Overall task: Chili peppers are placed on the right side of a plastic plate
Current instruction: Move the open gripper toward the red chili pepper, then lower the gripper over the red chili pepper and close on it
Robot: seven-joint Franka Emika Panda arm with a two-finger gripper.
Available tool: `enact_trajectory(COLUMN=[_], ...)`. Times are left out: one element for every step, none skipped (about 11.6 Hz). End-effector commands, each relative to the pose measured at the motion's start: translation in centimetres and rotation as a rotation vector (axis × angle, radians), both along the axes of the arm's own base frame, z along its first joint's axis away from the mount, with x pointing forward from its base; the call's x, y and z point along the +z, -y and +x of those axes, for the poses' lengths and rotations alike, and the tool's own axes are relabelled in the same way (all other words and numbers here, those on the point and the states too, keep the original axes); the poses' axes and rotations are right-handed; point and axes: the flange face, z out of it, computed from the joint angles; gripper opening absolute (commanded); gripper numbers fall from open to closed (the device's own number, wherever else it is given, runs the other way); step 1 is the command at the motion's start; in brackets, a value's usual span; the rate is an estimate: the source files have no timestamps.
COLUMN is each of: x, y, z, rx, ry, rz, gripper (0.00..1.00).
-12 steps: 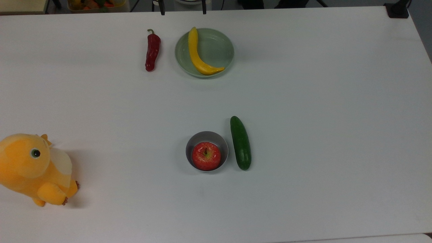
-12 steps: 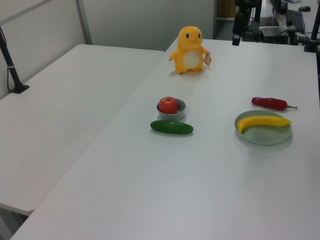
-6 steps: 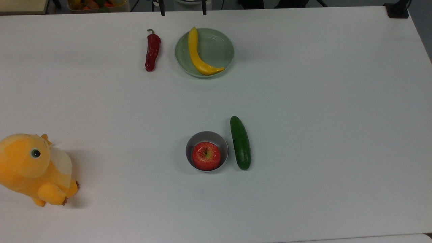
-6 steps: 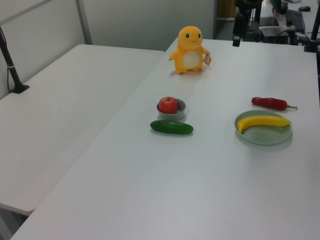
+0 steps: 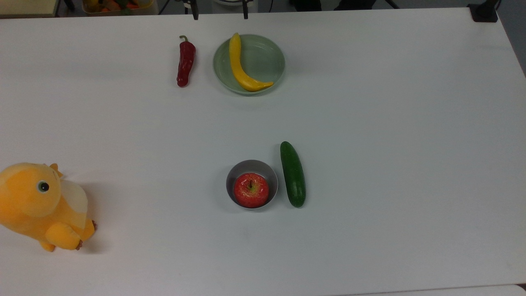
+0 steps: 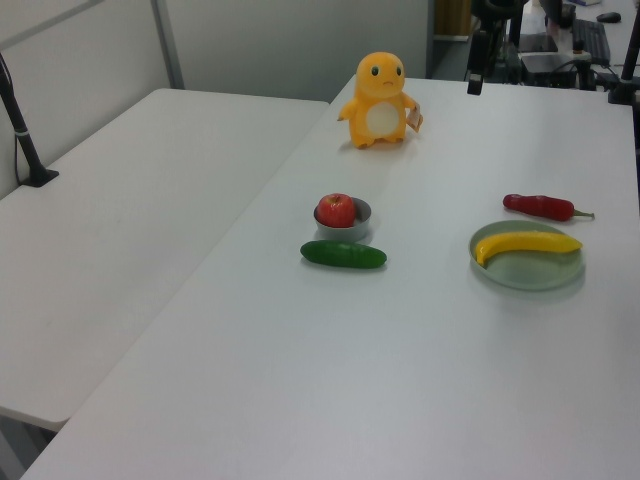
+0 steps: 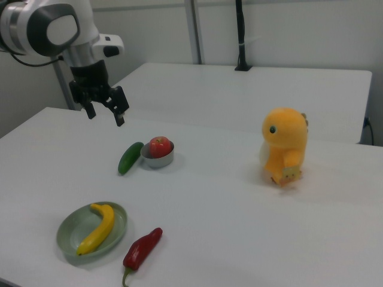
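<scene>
Nothing on the table (image 5: 370, 123) has shifted since the earlier frames; only our jaws (image 7: 106, 113) have drifted slightly, as the two dark fingertips at the top view's upper edge sit a touch further toward the top view's left. We see the white table carrying everything, with a second white table beside it in the left view. Our arm (image 7: 54, 27) hangs above the table in the right view, jaws pointing down, spread apart and holding nothing, well clear of every item. The yellow plush toy (image 5: 41, 205) stands at the top view's left edge. The plastic plate (image 5: 267, 53), pale green, holds a long curved yellow fruit (image 5: 240, 68) lying across its side nearer the chili. The green cucumber (image 5: 293, 174) lies just beside a small grey metal bowl (image 5: 252, 165), which contains a red apple (image 5: 251, 190). The chili peppers (image 5: 185, 61), one dark red chili with a green stem, lie on the table just beside the plate, on the top view's left of it, not touching.
</scene>
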Motion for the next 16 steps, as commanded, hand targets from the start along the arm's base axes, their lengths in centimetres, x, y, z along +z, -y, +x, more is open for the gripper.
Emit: enact_trajectory(x=[-2.4,-3.6,-5.2,-6.7,-8.3,-9.6,-11.6,-13.6,-15.5,-17.3,-18.9,-20.6,-23.0,-24.7,-25.8,-26.9], y=[4.3,6.1,8.0,9.3,10.2,11.0,11.1,11.1,11.1,11.1,11.3,11.3,11.4,11.5,11.8,12.0], z=[0.6,0.9,0.9,0.6,0.4,0.2,0.3,0.1,0.2,-0.1,-0.3,-0.6,-0.9,-1.0,-1.0,-1.1], rx=[-0.018,-0.027,-0.017,-0.002,-0.005,-0.018,-0.02,-0.022,-0.022,-0.022,-0.017,-0.013,-0.009,-0.001,0.007,0.005], ry=[-0.047,-0.07,-0.097,-0.124,-0.157,-0.181,-0.218,-0.254,-0.279,-0.292,-0.302,-0.328,-0.378,-0.41,-0.432,-0.429], rz=[0.005,0.004,0.004,0.007,0.01,0.013,0.016,0.019,0.018,0.016,-0.002,-0.015,-0.021,-0.038,-0.057,-0.062], gripper=[1.0,1.0,1.0,1.0,1.0,1.0,1.0,1.0,1.0,1.0,1.0,1.0,1.0,1.0,1.0,1.0])
